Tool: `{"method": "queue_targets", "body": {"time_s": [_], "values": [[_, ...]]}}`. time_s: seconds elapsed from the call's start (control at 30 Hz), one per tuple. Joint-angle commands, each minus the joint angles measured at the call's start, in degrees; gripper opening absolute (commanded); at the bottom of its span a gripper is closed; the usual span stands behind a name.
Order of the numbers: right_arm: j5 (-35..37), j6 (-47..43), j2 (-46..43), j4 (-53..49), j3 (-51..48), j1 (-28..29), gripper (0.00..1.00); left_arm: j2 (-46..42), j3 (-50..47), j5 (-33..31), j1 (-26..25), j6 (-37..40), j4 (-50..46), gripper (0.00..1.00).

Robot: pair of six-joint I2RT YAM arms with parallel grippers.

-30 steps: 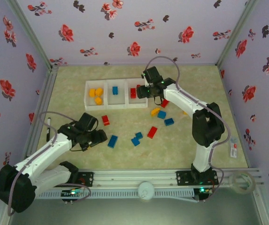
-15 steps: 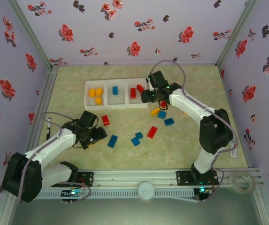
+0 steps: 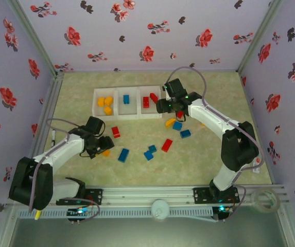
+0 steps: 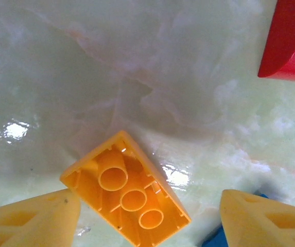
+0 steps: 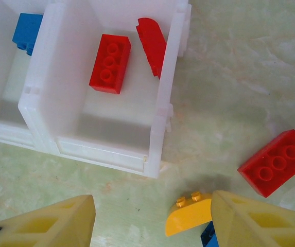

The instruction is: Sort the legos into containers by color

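The white containers tray [image 3: 118, 116] holds yellow legos on the left, a blue one in the middle and red ones [image 5: 110, 64] on the right. My left gripper [image 3: 101, 145] hangs low and open over the table. An upside-down orange lego [image 4: 129, 198] lies between its fingertips [image 4: 29, 221], close to the left one. My right gripper [image 3: 168, 112] stands open just off the tray's front right corner [image 5: 155, 164]. A curved yellow lego [image 5: 188, 213] lies below its right fingertip [image 5: 260, 221], and a red lego [image 5: 276, 162] lies beyond.
Loose legos lie in front of the tray: a red one [image 3: 116, 131], blue ones [image 3: 123, 155] [image 3: 150, 152], a red one [image 3: 167, 145] and blue ones [image 3: 185, 134] [image 3: 177, 125]. A red piece [image 4: 289, 41] sits ahead of the left gripper. Flowered walls enclose the table.
My right gripper has moved from over the red compartment to the tray's front right corner. My left gripper has come down over the orange lego and its jaws have narrowed.
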Motion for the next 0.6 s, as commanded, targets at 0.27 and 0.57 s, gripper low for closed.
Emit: {"method": "queue_targets", "body": {"time_s": [0.27, 0.57], "values": [[0.9, 0.9, -1.8, 0.6, -1.0, -0.5, 0.61, 1.4, 0.6, -1.7, 0.5, 3.8, -0.9, 0.54], [0.9, 1.0, -2.2, 0.9, -1.7, -0.6, 0.61, 3.5, 0.3, -3.3, 0.4, 4.9, -1.1, 0.45]]}}
